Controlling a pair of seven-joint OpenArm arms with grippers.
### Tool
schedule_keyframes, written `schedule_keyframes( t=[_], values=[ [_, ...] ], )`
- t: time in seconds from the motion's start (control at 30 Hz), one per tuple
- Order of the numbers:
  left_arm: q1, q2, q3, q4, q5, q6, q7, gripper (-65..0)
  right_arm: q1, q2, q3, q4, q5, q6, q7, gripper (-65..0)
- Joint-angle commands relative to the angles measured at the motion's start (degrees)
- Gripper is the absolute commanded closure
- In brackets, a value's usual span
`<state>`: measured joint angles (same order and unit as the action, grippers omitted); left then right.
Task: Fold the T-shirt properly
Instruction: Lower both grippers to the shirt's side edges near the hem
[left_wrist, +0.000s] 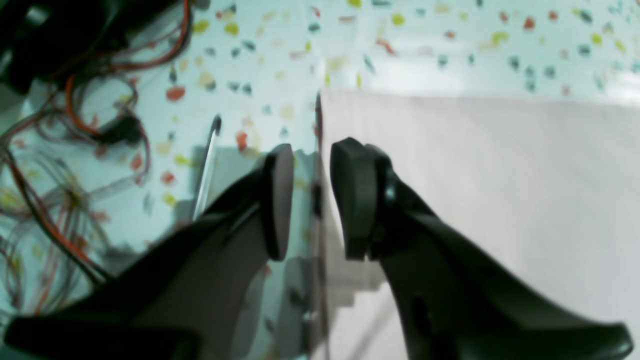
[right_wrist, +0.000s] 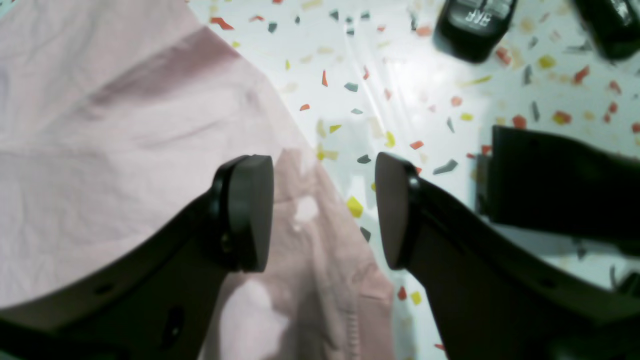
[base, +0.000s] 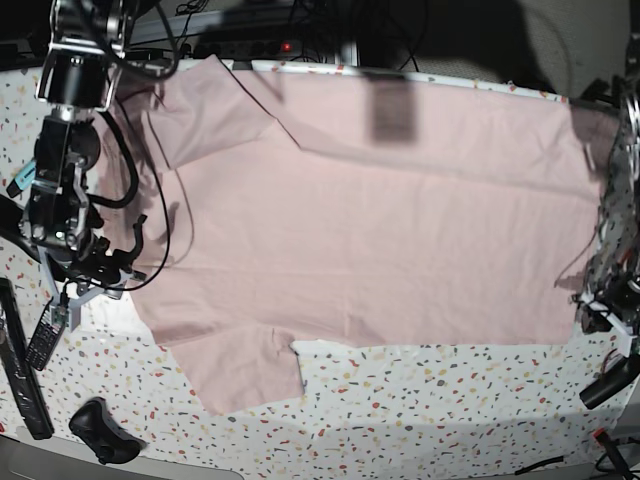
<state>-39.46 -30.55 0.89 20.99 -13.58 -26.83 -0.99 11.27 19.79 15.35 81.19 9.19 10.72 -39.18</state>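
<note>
1. The T-shirt (base: 370, 220) is seen lying flat, plain side up, across most of the speckled table (base: 450, 400), with the sleeve end toward the base view's left side and the hem near that view's right edge.

2. One fold can be made out in the body of the garment: the far side is folded in over it with its sleeve, and just the lower sleeve lies outward, with only shallow creases near the upper sleeve. The task is therefore judged to be past its first side fold, with the other folds left to be made.

3. The right gripper (right_wrist: 324, 210) is held above the lower sleeve's edge, its jaws spread wide, with pink cloth under 1 pad and bare table under the other; nothing is pinched.

4. The left gripper (left_wrist: 311, 200) is poised at the hem edge, its jaws parted by a narrow gap that straddles the border between cloth and table; no fabric is seen clamped between the pads.

5. A tangle of cables (left_wrist: 75, 125) is visible beside the left gripper, and a remote control (base: 42, 340) and a dark handheld device (base: 100, 430) are left on the table by the right arm, apart from the shirt.

6. Reaching for the cloth for the next fold is judged to be the step in hand.
</note>
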Motion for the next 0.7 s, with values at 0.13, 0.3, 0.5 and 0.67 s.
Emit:
schedule_keyframes(
  t=[0.13, 0.3, 0.5, 0.67],
  values=[
    [-9.62, -0.35, 3.82, -12.94, -0.35, 1.95, -8.39, -16.6, 3.52, 0.83, 0.20, -0.81, 1.99, 2.86, -1.25, -31.6],
    [-10.03, 1.29, 5.79, -18.12, -0.28, 2.62, -8.96, -16.6, 3.50, 0.83, 0.22, -0.81, 1.55, 3.39, -3.41, -31.6],
    [-8.76, 3.58, 5.95, -18.40, 0.09, 2.40, -6.08, -16.6, 3.50, 0.85, 0.22, -0.81, 1.53, 4.00, -3.78, -31.6],
    [-8.76, 4.15, 5.95, -18.40, 0.11, 5.09, -5.09, -16.6, 3.50, 0.87, 0.22, -0.81, 1.46, 4.00, -4.59, -31.6]
  ],
)
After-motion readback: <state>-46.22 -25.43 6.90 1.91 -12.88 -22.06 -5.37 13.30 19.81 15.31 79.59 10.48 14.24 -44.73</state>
